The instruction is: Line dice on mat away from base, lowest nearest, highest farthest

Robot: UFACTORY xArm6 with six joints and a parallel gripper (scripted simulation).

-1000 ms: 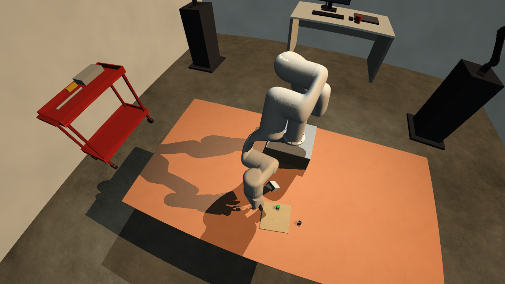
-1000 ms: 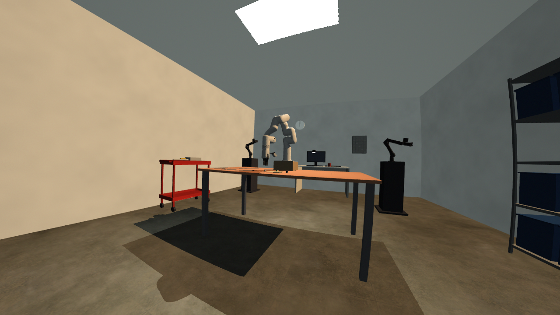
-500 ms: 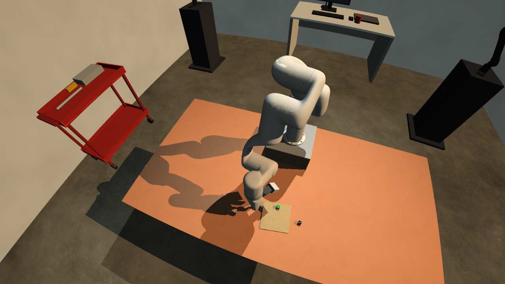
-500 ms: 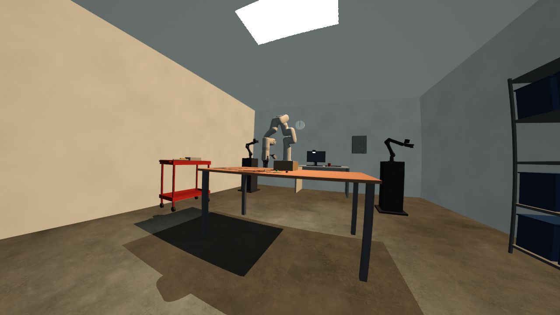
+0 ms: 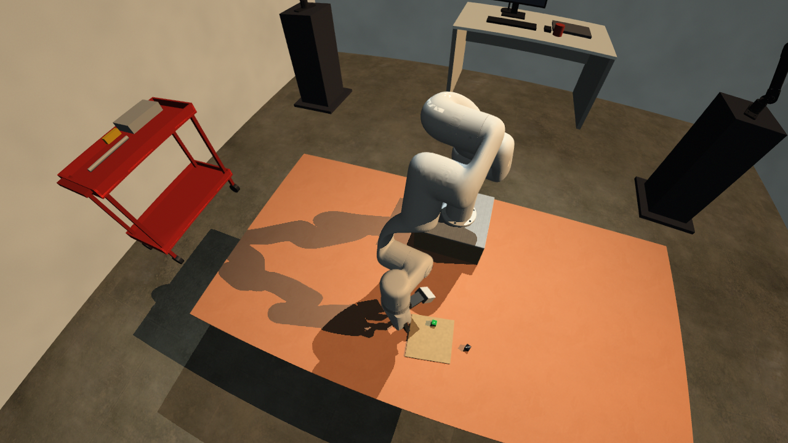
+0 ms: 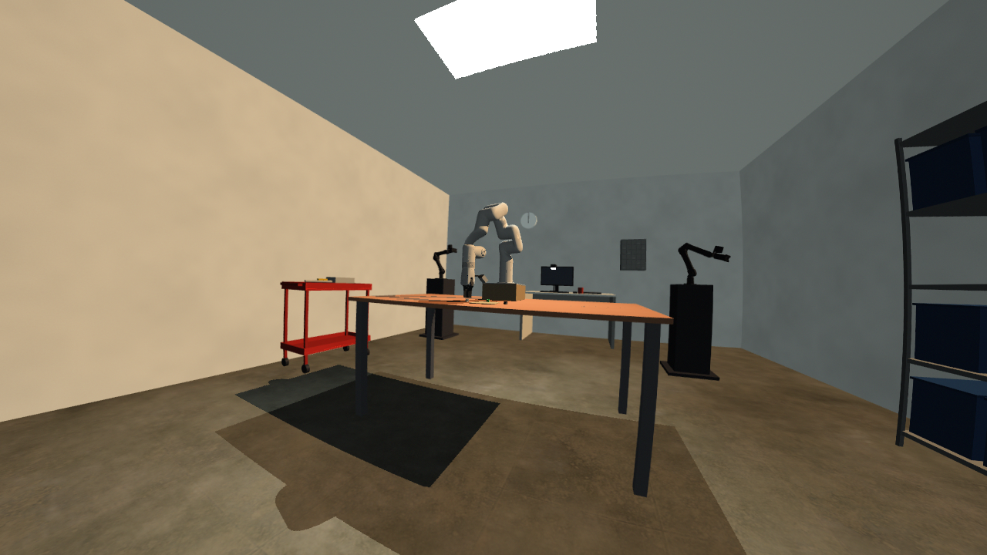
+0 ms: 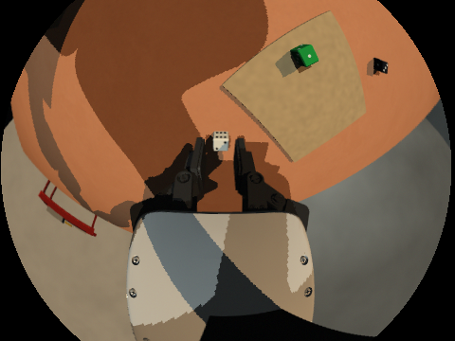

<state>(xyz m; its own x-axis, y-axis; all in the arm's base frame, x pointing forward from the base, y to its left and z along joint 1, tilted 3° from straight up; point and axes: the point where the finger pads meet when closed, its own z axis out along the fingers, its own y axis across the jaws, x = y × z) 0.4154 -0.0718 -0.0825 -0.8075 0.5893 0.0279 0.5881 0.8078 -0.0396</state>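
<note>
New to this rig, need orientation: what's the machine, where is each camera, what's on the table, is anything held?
It is one jointed arm bolted to an orange table. One camera looks down from above, one looks across the room, and one sits at the wrist, looking past the gripper. On the table lies a tan mat with a green die on it. A black die and a white die lie off the mat. The gripper is partly open over the white die and holds nothing.
</note>
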